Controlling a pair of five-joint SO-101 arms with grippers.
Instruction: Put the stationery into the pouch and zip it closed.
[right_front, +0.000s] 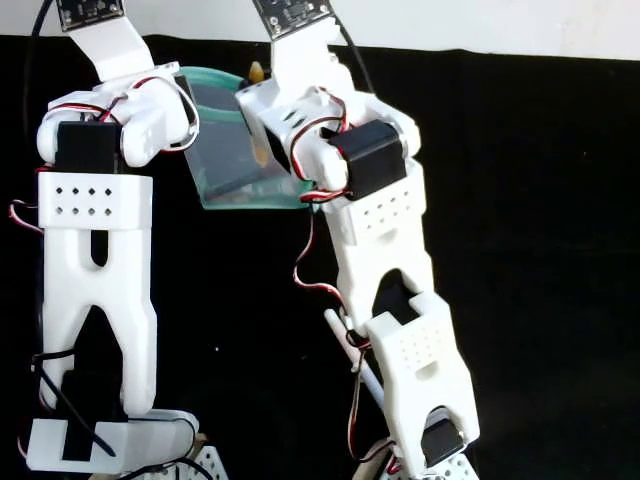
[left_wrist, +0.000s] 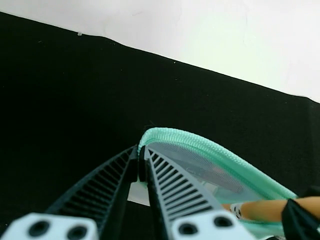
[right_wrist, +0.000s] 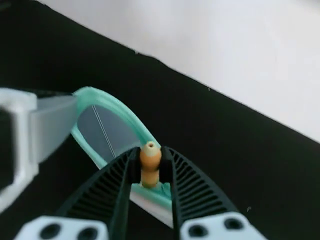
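A translucent teal pouch is held up off the black table between the two arms. My left gripper is shut on the pouch's zip edge at one end. My right gripper is shut on an orange pen, which stands roughly upright at the rim of the pouch. In the high view the orange pen pokes up above the pouch's far edge, and its lower part shows through the plastic. From the left wrist view the pen lies across the pouch's side.
A thin white stick lies on the black cloth beside the right arm's base. A white wall runs behind the table's far edge. The cloth to the right is open.
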